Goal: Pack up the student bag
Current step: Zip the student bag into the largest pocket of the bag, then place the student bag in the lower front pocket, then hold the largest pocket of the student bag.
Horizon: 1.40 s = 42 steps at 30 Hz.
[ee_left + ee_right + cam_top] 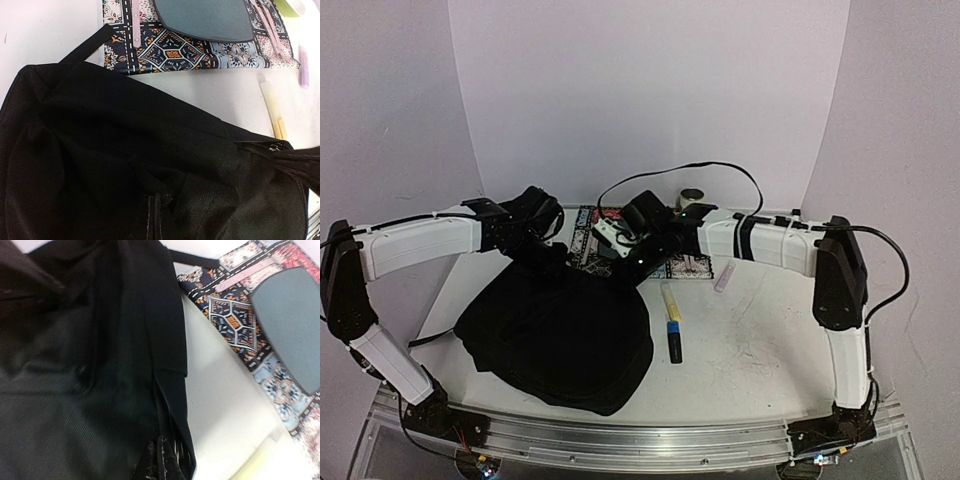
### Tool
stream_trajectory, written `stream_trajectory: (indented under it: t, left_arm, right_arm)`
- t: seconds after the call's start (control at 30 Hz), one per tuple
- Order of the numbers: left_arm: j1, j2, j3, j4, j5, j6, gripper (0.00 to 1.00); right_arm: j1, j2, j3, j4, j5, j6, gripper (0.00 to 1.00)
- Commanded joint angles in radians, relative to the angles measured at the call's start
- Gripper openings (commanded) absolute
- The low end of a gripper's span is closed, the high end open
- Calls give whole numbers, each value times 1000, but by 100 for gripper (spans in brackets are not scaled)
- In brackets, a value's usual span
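The student bag (560, 335), a big soft black backpack, lies slumped on the left half of the table. My left gripper (542, 245) sits over the middle of the bag's back part. In the left wrist view its fingers (156, 216) are pressed together on black fabric beside a webbing loop (145, 182). My right gripper (630, 262) is at the bag's far right edge. In the right wrist view it is shut (167, 460) on the rim of the bag (90, 365), with the dark lining showing to the left.
A patterned pouch with a grey patch (692, 266) lies just behind the bag, partly under the right wrist. A yellow marker with a black cap (671, 318) and a small lilac piece (724, 277) lie to the right. A small roll (692, 196) stands at the back.
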Motion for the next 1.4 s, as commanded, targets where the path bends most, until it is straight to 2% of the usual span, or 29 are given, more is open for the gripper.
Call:
stream_trajectory:
  t: [0.0, 0.23, 0.47, 0.5, 0.63, 0.73, 1.03, 1.37]
  left_arm:
    - [22, -26, -13, -3, -13, 17, 0]
    - [39, -23, 1, -2, -19, 26, 0]
    - [39, -17, 40, -3, -9, 35, 2]
    - [39, -18, 47, -1, -1, 39, 4]
    - [39, 1, 84, 5, 51, 93, 25]
    - [39, 18, 120, 15, 94, 148, 35]
    - [34, 127, 203, 17, 239, 174, 47]
    - [13, 197, 203, -66, 185, 171, 53]
  right_arm:
    - [4, -153, -74, -14, 29, 2, 0]
    - [4, -257, -214, 21, 30, 42, 0]
    - [5, -276, -270, 60, -24, 97, 0]
    - [5, -277, -280, 67, -34, 105, 0]
    - [4, -287, -300, 102, -38, 114, 0]
    - [5, -287, -286, 111, -29, 106, 0]
    - [4, -263, -272, 143, -28, 117, 0]
    - [3, -265, -275, 157, -8, 119, 0]
